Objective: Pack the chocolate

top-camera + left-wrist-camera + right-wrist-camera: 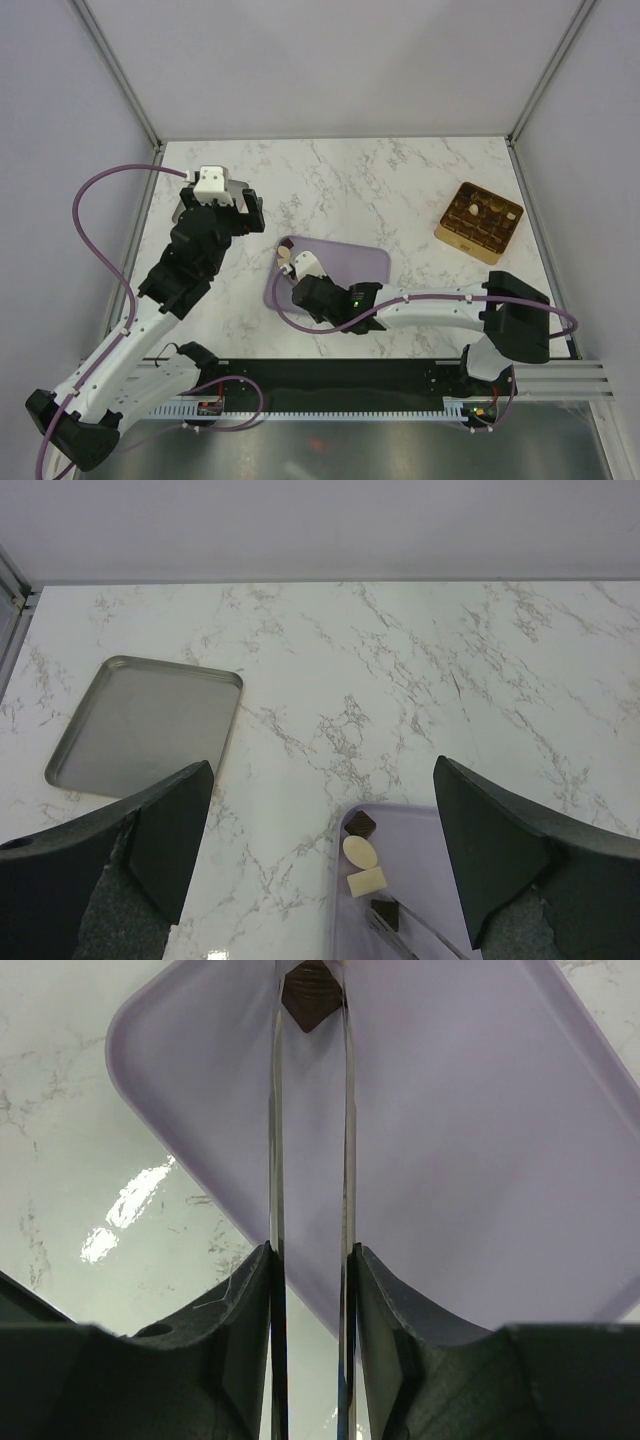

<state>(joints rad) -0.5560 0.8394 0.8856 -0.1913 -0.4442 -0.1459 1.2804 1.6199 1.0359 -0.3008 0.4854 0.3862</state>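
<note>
Right jaws clamped narrow on metal tongs (277,1140). Tong tips flanked dark brown chocolate (312,995) near lilac tray (480,1160) left edge, cream pieces (360,852) just beside. Left jaws wide, over desk (400,680) beyond tray.

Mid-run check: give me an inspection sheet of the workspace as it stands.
Surface: white marble table, no spills seen.
Job's things: four chocolates seen on the lilac tray; the tongs flank a dark piece; gold box far right, contents too small to tell.
Clutter: grey metal tray at the left.
Grippers: left pincer open above the table; right pincer shut on the tongs.
Cables: purple cables loop off both arms, no snag seen.
Surroundings: plain walls, metal frame posts; nothing else seen.
</note>
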